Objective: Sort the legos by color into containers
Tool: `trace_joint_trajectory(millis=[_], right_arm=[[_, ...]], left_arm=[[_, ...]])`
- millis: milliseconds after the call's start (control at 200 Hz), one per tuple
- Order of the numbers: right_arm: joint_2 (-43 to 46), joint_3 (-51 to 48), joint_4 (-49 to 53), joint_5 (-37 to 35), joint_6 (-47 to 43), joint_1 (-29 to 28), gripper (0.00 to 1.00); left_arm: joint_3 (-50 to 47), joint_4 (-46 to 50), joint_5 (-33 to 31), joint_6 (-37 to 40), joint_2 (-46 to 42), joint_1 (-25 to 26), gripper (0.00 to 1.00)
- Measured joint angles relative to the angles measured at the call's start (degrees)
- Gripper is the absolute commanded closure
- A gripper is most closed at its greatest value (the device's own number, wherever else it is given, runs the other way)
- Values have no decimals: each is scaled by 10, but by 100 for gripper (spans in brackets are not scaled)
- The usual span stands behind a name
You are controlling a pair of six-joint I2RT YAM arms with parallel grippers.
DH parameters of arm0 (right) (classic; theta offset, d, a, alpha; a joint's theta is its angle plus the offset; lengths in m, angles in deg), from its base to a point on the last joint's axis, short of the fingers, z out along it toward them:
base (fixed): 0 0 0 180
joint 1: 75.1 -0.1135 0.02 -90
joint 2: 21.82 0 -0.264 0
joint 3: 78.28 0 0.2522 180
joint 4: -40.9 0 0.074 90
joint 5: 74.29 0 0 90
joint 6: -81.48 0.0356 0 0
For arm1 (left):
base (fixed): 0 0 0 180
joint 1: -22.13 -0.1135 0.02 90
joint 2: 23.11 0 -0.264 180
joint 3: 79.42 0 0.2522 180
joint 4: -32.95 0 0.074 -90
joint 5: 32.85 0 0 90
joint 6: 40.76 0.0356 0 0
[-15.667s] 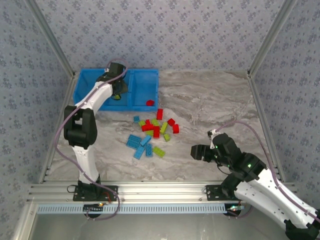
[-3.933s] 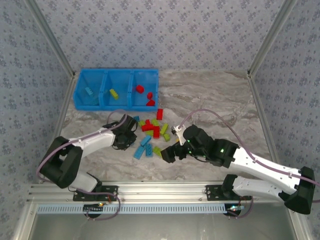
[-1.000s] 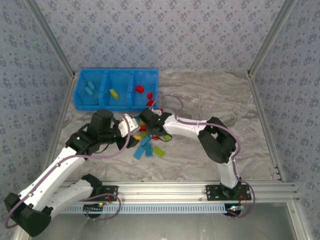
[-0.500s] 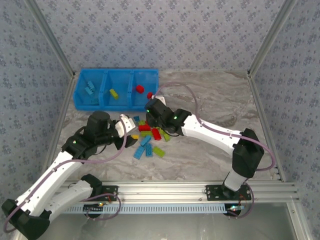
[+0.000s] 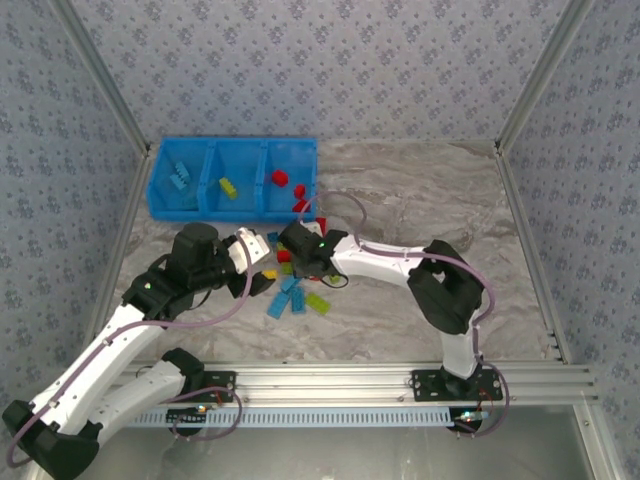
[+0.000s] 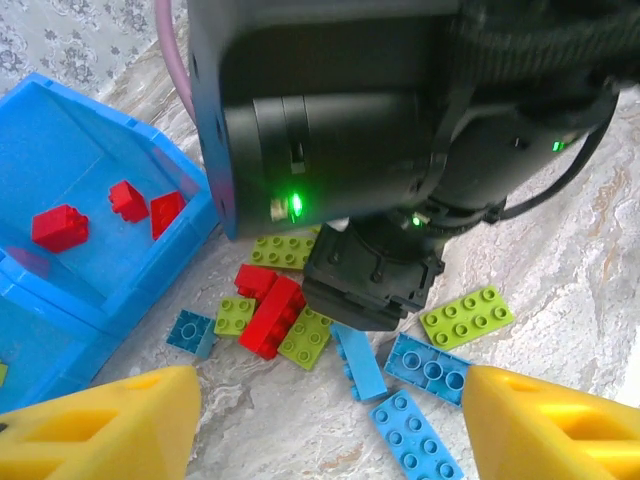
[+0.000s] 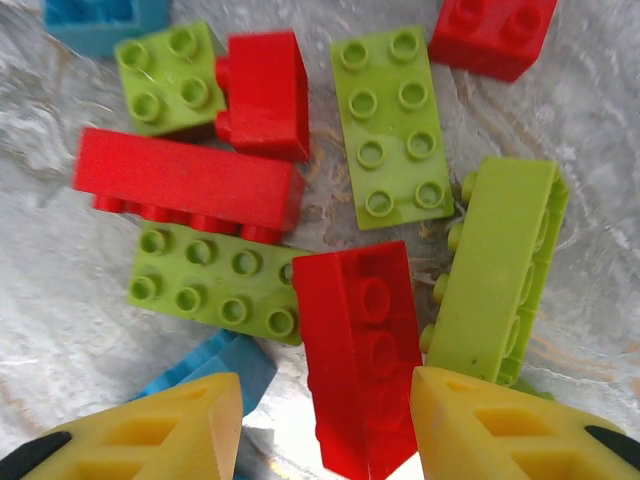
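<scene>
Sorting looks early-stage, my read: few placed, most loose.

- Legos [image 5: 298, 282]: the bulk lie jumbled on the table [image 5: 430, 200], red, blue and lime mixed, many touching.
- Bin [image 5: 156, 190], at 11 o'clock from the loose legos and near them:
  - 9 o'clock bay holds a couple of blue.
  - Middle bay holds 1 lime.
  - 3 o'clock bay holds 3 red.
  - No wrong colours seen, though the top view is small.
- Right gripper [image 7: 322, 385]: low over the middle of the loose legos. Its jaws are parted and straddle 1 red brick [image 7: 355, 330], with a gap on 1 side, so nothing is clamped yet. A lime piece lies just beside that brick at 3 o'clock.
- Left gripper [image 6: 330, 400]: at 9 o'clock of the loose legos, fingers spread wide, empty.

Left to do, judged: nearly all loose pieces, every colour.
</scene>
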State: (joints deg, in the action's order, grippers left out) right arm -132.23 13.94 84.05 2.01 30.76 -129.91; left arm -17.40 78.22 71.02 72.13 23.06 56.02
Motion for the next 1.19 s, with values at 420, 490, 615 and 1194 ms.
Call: trace_joint_trajectory(millis=[420,490,615,1194], right_arm=[[-31,3,-15,-10,7,5,59],[-43,3,-16,-12,8,5,63],[-54,-3,-15,-13,10,5,63],[165,-108,-81,-26,-42,-10,85]], left_arm=[[0,0,-3,1,1,0,11],[0,0,-3,1,1,0,10],[0,0,-4,1,1,0,9],[-10,-14,-40,-2,-18,4,1]])
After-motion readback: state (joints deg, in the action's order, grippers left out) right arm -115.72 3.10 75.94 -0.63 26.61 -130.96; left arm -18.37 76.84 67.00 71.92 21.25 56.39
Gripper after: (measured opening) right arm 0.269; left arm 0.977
